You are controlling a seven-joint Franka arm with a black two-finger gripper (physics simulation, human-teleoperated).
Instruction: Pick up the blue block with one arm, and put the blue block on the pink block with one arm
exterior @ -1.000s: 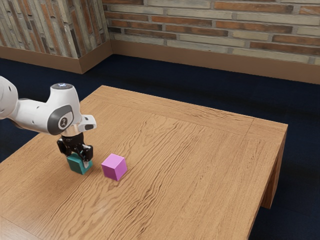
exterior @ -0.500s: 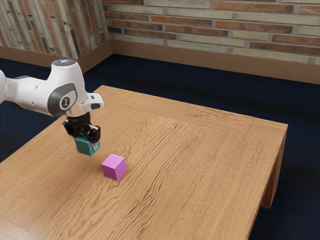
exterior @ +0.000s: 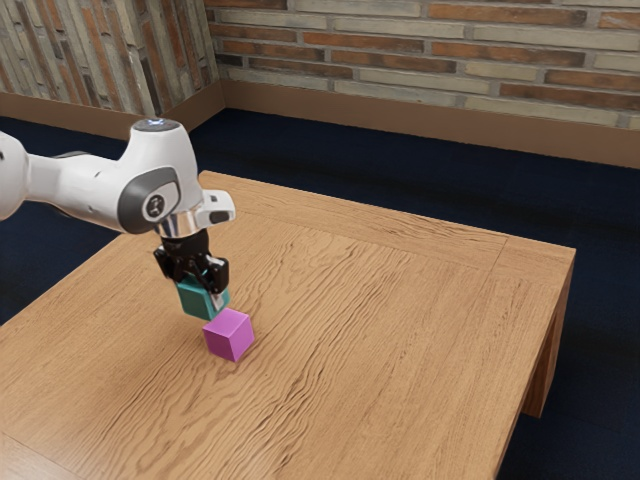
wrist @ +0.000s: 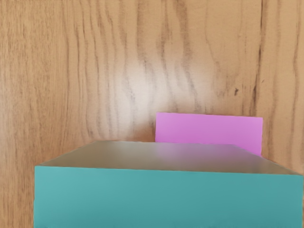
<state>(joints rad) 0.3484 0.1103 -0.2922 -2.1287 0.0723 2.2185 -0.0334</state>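
Gripper (exterior: 203, 288): clamped on the teal block (exterior: 198, 301).
Teal block: raised, just above the pink block's (exterior: 229, 334) far-left side.
Pink block: resting on the wooden table (exterior: 400, 290).

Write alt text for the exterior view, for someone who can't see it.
A black gripper on a white robot arm holds a blue block in the air just above a pink block, offset toward the exterior view's left. The pink block sits on a wooden table, brick walls behind.
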